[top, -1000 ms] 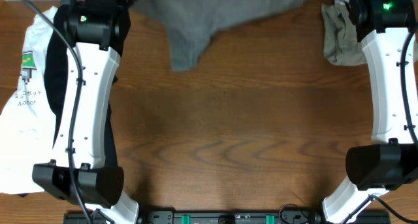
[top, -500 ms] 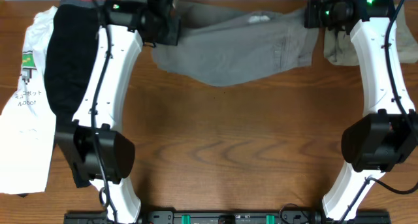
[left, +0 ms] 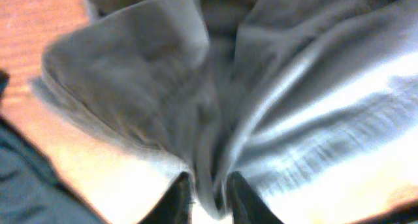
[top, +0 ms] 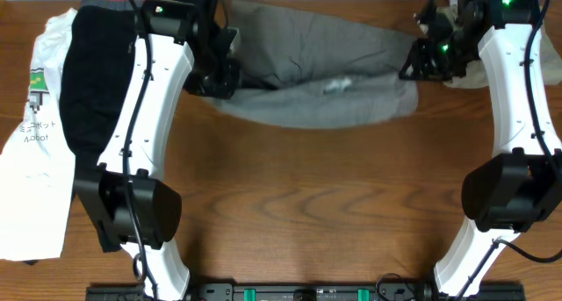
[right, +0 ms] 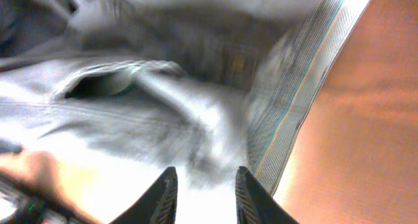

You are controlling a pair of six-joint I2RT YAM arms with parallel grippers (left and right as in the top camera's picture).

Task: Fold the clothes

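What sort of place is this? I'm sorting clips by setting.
Probably a robotics lab bench, not a home: a left arm and right arm stand mounted at the edge of a wooden table, with grey shorts, black trousers and a white T-shirt lying on it.

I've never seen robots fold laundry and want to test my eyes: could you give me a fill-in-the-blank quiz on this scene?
The shorts spread across the far side of the table are ____ in colour.
The black trousers lie partly on a ____ T-shirt.
The table looks like brown ____.
Missing words: grey; white; wood.
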